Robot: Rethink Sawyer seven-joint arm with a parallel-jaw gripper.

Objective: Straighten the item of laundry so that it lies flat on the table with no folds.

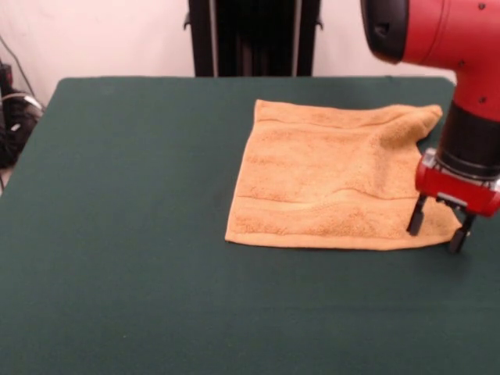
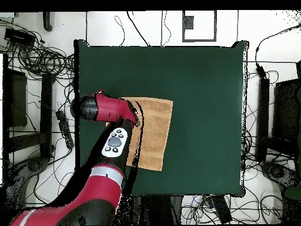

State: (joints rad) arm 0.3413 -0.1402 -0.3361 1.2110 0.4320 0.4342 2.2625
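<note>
The orange-tan towel [image 1: 328, 176] lies spread on the right half of the green table [image 1: 117, 234]. Its far right corner is bunched into a raised fold, and a low ridge runs across its middle. My gripper [image 1: 438, 228] hangs from the red wrist over the towel's near right corner. It is open, with the two dark fingers [image 1: 416, 219] apart, their tips down at the towel's edge. In the overhead view the towel [image 2: 156, 126] shows beside the red arm [image 2: 109, 109], which hides the gripper and part of the towel.
The black pedestal [image 1: 254, 35] stands at the table's far edge. Cables [image 1: 16, 117] lie off the left side. In the overhead view, cables and equipment [image 2: 35, 59] ring the table [image 2: 206, 88].
</note>
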